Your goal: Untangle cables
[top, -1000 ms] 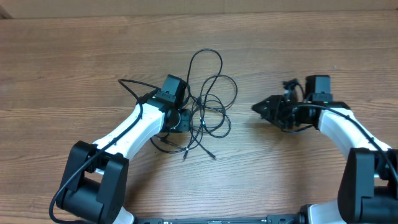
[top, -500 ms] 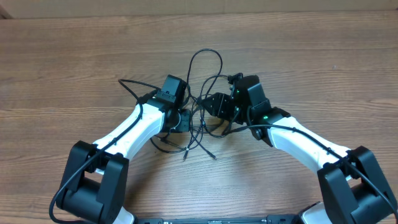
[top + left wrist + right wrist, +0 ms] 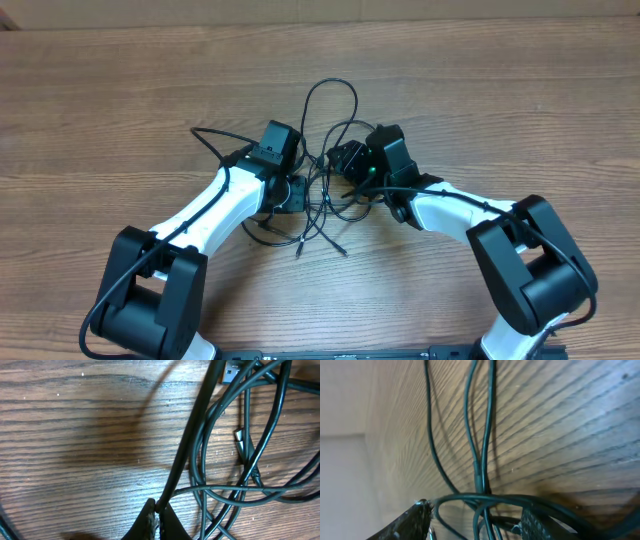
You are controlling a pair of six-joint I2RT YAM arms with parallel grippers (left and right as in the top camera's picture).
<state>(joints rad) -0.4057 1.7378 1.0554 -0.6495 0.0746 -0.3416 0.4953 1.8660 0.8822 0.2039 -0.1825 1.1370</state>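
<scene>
The table (image 3: 120,90) is bare along its far edge and out to both sides, leaving wide room for a gripper. The middle is crowded. The cables (image 3: 335,190) sprawl between the left gripper (image 3: 296,193) and the right gripper (image 3: 343,160), which stand close together. The left arm (image 3: 215,205) and right arm (image 3: 450,205) block the near side.

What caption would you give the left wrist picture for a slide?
Left jaws pinch one strand of the tangled black cables on a wooden table.

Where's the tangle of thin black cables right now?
In the overhead view, the tangle of thin black cables lies in the middle of the wooden table, between the left hand, shut on one strand, and the open right hand.
</scene>
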